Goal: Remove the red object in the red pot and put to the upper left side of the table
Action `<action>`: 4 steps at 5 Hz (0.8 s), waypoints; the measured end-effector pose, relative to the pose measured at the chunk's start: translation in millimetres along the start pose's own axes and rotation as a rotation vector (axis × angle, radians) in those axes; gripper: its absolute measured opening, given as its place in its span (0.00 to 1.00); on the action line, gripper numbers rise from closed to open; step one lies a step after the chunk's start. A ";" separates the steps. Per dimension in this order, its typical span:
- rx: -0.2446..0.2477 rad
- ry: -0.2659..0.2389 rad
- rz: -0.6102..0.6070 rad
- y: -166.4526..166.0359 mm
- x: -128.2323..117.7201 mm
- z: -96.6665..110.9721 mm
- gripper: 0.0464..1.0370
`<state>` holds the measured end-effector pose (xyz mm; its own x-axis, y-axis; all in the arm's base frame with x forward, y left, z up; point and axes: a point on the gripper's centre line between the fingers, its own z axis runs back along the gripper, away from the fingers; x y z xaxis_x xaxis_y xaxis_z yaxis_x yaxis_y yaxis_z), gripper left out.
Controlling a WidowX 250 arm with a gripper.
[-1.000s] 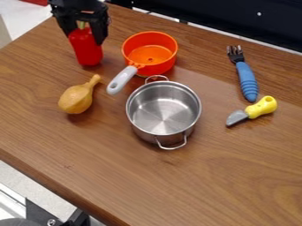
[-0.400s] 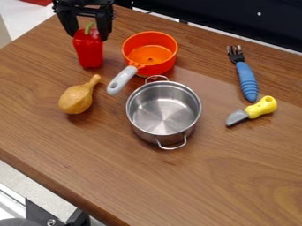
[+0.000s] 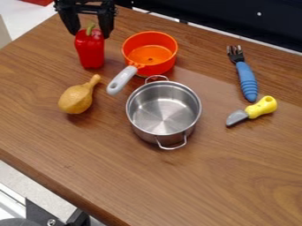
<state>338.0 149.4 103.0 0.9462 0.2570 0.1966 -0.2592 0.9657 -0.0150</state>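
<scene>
Red pepper [image 3: 90, 50] has been released upright at upper left of the table [image 3: 194, 176], jaws of the gripper [image 3: 91, 35] now spread wide, nothing held; placement judged done.

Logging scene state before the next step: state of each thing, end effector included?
Red pepper, upright on the table, stem up, outside both pots
End effector, open, fingers spread to either side of the pepper's top
Orange pot, upright, uncovered
Steel pot, upright, uncovered
Squash, lying on its side
Fork, lying flat
Knife, lying flat
</scene>
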 end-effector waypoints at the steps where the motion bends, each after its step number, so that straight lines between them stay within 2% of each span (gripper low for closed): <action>1: -0.018 -0.041 0.020 -5.2 4.5 10.0 0.96; 2: -0.043 -0.077 0.024 -11.1 15.9 28.0 0.96; 3: -0.032 -0.129 0.068 -15.4 34.7 47.9 0.96; 4: -0.021 -0.103 0.100 -23.0 48.4 38.4 0.96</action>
<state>382.3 138.2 150.4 0.8908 0.3475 0.2926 -0.3457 0.9364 -0.0597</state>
